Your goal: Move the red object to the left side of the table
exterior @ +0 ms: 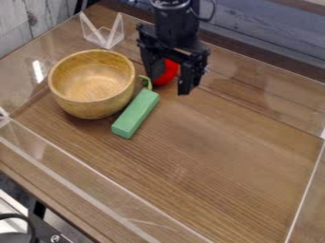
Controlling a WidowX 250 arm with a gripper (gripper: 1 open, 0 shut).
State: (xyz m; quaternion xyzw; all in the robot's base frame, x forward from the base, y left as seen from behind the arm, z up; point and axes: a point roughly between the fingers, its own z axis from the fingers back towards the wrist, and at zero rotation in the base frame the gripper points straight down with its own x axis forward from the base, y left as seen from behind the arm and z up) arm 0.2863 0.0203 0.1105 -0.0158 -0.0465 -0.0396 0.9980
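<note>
Both fingers of the wide-open pincer [170, 78] straddle the red object [164, 69]; descend squarely, then close gently before sliding left.

1. No text, label, brand, number or sign can be read on any surface.
2. No lettering is resolved on the dark gripper [172, 76] at 12 o'clock.

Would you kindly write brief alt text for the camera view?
A black robot gripper points down with open jaws around a small red strawberry-like toy on a brown wood-grain table. To its left lie a green rectangular block and a round wooden bowl.
</note>
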